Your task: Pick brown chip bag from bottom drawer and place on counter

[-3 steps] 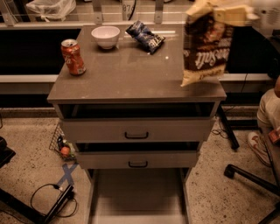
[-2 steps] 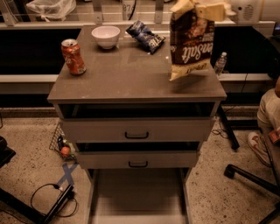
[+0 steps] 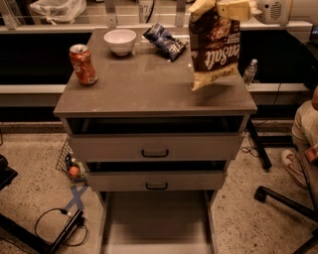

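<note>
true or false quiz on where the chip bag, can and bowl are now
The gripper holds the brown chip bag by its upper end: true.
The brown chip bag lies in the bottom drawer: false, the open bottom drawer shows no bag; it hangs over the counter's right side.
The soda can stands upright on the counter's left side: true.
The white bowl sits inside a drawer: false, it is on the counter, near the back.

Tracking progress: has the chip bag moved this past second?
Yes. The chip bag, hanging from the hand at top right, moved left, from over the right edge of the counter to further in above it.
</note>
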`<state>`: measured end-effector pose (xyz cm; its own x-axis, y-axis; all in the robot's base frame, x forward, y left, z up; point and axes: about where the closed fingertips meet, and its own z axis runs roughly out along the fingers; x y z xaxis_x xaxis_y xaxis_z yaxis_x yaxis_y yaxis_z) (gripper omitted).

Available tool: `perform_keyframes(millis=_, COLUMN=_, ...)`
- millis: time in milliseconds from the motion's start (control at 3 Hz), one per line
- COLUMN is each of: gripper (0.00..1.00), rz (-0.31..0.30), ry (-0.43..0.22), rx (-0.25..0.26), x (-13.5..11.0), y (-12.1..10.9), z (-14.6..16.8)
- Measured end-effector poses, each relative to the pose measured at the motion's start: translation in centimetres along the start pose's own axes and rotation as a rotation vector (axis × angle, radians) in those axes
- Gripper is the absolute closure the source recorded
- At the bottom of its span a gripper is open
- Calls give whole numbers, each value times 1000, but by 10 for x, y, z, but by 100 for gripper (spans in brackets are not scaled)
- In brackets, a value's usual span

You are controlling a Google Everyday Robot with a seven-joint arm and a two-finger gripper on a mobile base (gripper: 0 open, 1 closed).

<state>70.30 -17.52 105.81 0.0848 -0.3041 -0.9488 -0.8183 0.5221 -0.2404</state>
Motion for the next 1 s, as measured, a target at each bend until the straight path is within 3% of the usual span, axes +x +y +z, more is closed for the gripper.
perform_keyframes(millis=667, gripper=13, rz=2, ry=-1, rx=-10, x=1, y=2, z=6)
perform_keyframes(millis=1000, gripper=0, rz=2, ry=-1, rx=-15, x=1, y=4, z=9)
